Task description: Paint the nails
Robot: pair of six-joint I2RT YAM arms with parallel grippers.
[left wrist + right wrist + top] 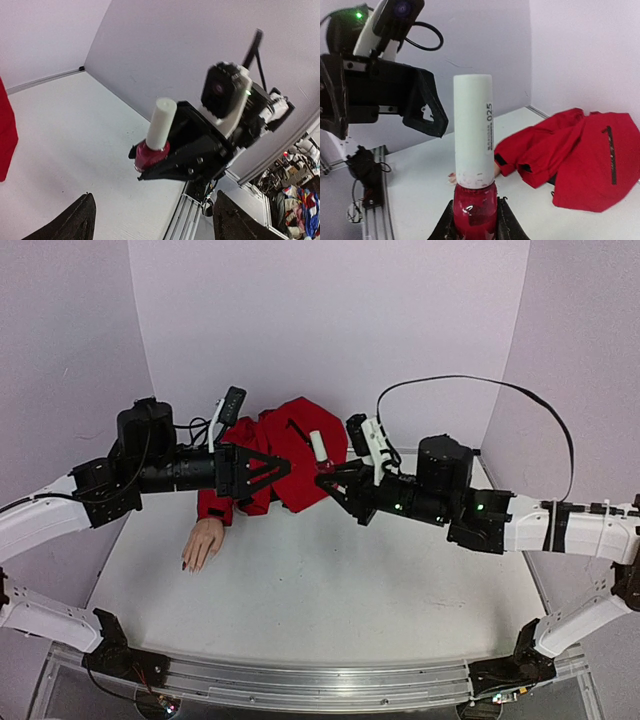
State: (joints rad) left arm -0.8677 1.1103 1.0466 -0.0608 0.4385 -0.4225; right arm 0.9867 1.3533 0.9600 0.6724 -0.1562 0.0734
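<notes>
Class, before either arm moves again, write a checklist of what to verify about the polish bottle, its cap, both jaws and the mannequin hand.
1. Polish bottle clamped in right jaws: ok.
2. White cap removed: not ok, still on.
3. Left jaws open, apart from the cap: ok.
4. Mannequin hand lying on the table, in plain view: ok.
5. Nails unpainted: cannot tell.

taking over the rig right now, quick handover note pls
Right gripper: shut on the polish bottle, held upright above the table, white cap on.
Left gripper: open, empty, facing the cap.
Mannequin hand: lies on the table at left, by the red jacket; its nails are too small to judge.
Done: bottle picked up.
Left: uncap, paint the nails.
</notes>
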